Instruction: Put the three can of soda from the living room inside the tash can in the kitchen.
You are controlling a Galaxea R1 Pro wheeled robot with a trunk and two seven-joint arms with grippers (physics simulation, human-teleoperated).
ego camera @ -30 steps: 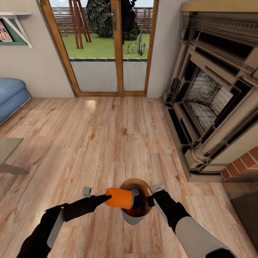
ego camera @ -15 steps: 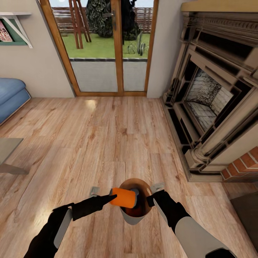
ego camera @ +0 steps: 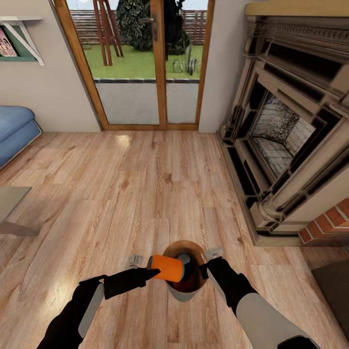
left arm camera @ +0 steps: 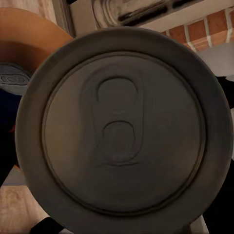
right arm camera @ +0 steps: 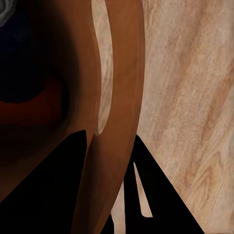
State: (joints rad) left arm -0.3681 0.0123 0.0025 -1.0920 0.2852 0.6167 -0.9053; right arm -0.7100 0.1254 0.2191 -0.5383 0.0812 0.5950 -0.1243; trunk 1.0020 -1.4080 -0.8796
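Clamped on an orange soda can (ego camera: 167, 268) held sideways over the trash can (ego camera: 182, 293), whose rim the right gripper (ego camera: 207, 264) pinches, the left gripper (ego camera: 151, 272) must still bring the soda can further right, over the opening, before releasing.

Bin (ego camera: 186, 293) stands on the plank floor (ego camera: 145, 194) low and centre in the head view, between the two arms; left gripper (ego camera: 151, 269) holds a can (ego camera: 167, 268) lying sideways over the bin's left rim, right gripper (ego camera: 207, 264) clamped on the right rim. Another can (ego camera: 183, 258) sits inside the bin. Glass doors (ego camera: 145, 63) straight ahead, fireplace (ego camera: 291, 131) along the right, sofa (ego camera: 14, 131) far left, with a table corner (ego camera: 9, 201) nearer on that side.
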